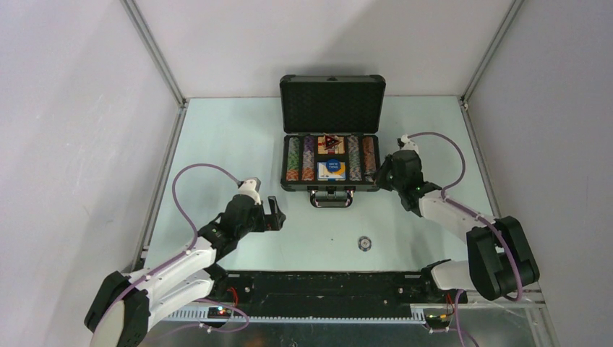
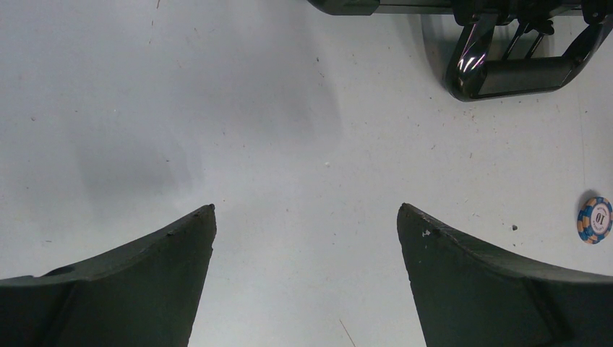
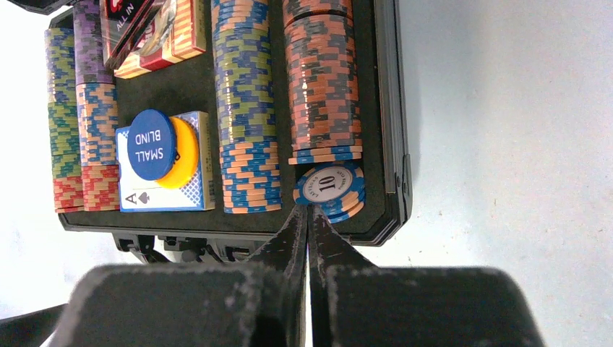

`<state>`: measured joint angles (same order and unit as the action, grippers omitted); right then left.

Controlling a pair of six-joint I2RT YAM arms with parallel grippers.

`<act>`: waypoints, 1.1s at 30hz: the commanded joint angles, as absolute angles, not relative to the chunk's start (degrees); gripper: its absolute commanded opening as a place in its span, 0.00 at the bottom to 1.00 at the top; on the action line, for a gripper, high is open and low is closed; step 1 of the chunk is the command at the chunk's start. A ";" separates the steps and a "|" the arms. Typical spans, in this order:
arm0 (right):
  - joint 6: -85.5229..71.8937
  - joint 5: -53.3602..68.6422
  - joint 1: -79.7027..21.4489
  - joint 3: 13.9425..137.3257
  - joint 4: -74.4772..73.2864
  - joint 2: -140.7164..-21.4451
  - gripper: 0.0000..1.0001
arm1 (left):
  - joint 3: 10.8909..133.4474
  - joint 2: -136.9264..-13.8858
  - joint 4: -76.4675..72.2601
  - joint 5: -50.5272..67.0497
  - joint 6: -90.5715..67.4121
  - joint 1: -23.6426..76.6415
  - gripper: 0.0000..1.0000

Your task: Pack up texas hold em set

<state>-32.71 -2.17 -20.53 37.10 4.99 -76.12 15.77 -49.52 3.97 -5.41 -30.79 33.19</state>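
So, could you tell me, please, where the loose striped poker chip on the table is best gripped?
Probably across its rim, from straight above: the blue-and-orange striped poker chip lies flat on the pale table, so only its thin edge offers opposing sides to pinch.

walls: plain white panels | frame: aluminium corner posts | table: pale, matte | light: even

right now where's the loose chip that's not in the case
In the top view the chip lies on the table, on the near side of the case handle and slightly to its right, touching nothing.
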 commanded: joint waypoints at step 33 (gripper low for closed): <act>-32.76 -3.16 -20.65 38.62 2.94 -71.79 0.03 | 18.19 -49.75 1.55 -5.71 -29.23 32.78 1.00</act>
